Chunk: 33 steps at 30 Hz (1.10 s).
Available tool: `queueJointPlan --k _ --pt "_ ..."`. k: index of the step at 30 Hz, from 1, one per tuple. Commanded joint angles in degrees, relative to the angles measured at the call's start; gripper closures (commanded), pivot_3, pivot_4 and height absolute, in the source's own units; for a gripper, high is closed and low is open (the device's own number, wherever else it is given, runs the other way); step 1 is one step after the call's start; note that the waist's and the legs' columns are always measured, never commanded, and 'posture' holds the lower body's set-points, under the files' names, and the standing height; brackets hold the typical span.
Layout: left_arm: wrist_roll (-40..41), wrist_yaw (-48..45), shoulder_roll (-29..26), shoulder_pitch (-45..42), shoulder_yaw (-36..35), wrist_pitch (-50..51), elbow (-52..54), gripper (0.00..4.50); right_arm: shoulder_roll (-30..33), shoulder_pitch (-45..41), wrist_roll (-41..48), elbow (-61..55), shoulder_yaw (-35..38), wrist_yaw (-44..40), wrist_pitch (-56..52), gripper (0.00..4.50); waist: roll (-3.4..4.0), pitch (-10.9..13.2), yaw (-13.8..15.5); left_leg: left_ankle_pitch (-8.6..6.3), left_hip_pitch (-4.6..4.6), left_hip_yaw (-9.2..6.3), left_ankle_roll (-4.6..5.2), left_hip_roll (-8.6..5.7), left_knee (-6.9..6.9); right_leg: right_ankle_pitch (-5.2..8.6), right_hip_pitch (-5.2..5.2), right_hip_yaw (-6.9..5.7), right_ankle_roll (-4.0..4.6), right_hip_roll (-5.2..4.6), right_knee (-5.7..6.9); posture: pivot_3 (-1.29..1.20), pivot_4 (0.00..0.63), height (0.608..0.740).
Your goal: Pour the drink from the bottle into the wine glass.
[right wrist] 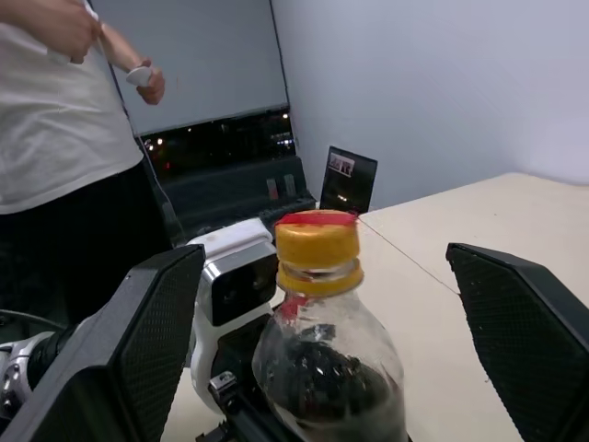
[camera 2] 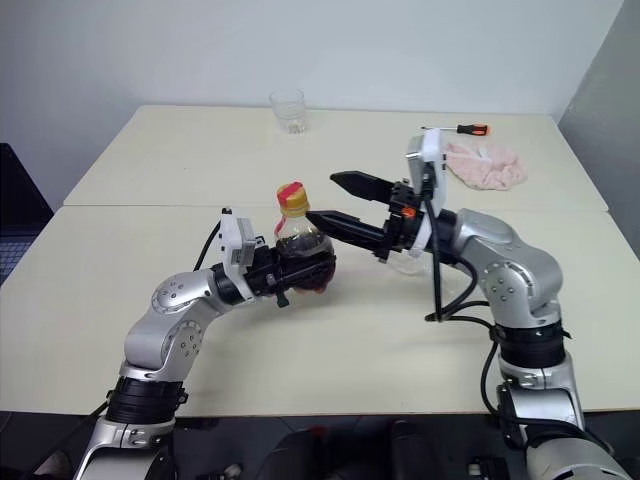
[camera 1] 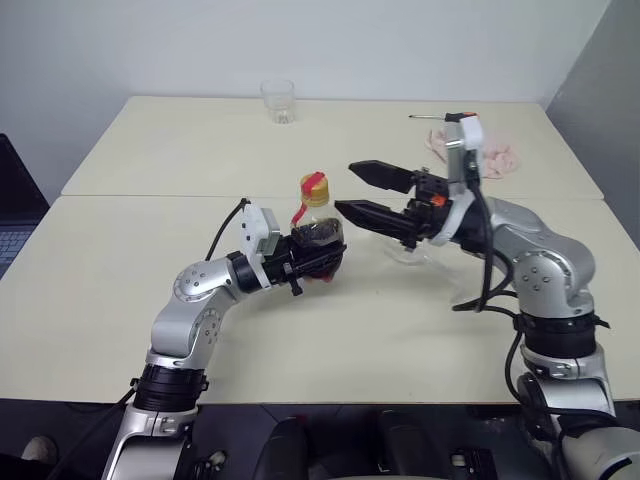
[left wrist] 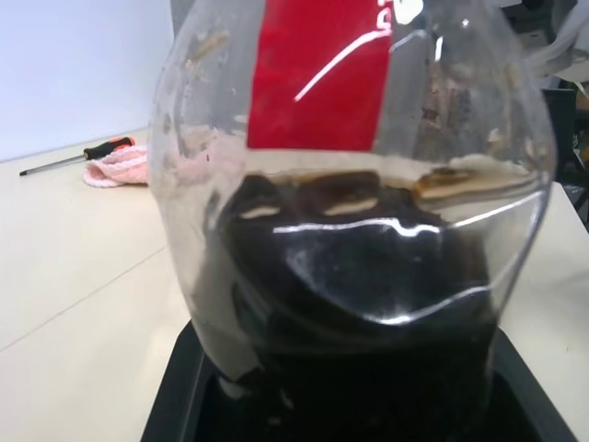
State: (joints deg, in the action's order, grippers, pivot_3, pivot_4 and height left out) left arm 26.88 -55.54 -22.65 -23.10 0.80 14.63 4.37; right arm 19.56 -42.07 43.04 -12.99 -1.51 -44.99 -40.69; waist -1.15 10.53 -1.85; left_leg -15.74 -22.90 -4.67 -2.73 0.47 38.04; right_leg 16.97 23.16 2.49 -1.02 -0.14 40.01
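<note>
My left gripper is shut on the round body of the bottle and holds it upright just above the table. The yellow-orange cap is on. The dark drink fills the lower part of the body, under the red label. My right gripper stands wide open at cap height, pointing at the bottle from the right, its tips just short of the neck. Its fingers frame the cap. A clear piece of the wine glass shows under the right gripper; the rest is hidden behind it.
A short clear tumbler stands at the table's far edge. A screwdriver and a pink cloth lie at the far right. A laptop sits off the left side. A person stands to the left of the table.
</note>
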Motion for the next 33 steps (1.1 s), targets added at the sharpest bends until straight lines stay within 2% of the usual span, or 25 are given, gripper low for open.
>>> queueJointPlan --k 1,13,28,33 --pt "0.41 0.15 0.17 -1.29 -0.37 -1.32 1.4 2.8 -1.24 -1.79 -1.99 -0.16 -0.98 0.27 2.7 0.02 0.0 0.0 0.0 0.0 0.0 -0.01 0.0 0.0 0.0 0.0 0.0 0.0 0.0 0.0 -0.01 0.0 0.15 0.74" --pt "0.57 0.25 0.11 0.13 -0.26 -1.04 2.91 2.8 -3.73 -4.17 -4.63 2.95 -2.19 0.0 4.75 0.02 0.0 0.0 -0.05 0.0 0.01 -0.03 0.0 0.01 0.0 0.0 0.0 0.01 0.0 0.0 0.01 0.0 0.15 0.74" --pt "0.75 -0.14 -0.36 1.21 -0.41 -1.06 3.57 2.8 -3.99 -4.16 -5.1 2.79 -2.81 -1.1 3.51 0.02 0.0 0.0 -0.03 0.0 0.01 -0.05 0.0 0.01 0.0 0.0 0.01 0.01 0.0 -0.01 0.01 0.0 0.15 0.74" --pt "0.84 -0.34 -0.66 1.08 -0.55 -1.02 3.5 2.8 -4.25 -3.87 -5.42 2.63 -3.13 -1.2 3.47 1.49 0.0 0.0 -0.03 0.0 0.01 -0.05 0.0 0.01 0.0 0.0 0.01 0.01 0.0 -0.01 0.0 0.0 0.15 0.74"
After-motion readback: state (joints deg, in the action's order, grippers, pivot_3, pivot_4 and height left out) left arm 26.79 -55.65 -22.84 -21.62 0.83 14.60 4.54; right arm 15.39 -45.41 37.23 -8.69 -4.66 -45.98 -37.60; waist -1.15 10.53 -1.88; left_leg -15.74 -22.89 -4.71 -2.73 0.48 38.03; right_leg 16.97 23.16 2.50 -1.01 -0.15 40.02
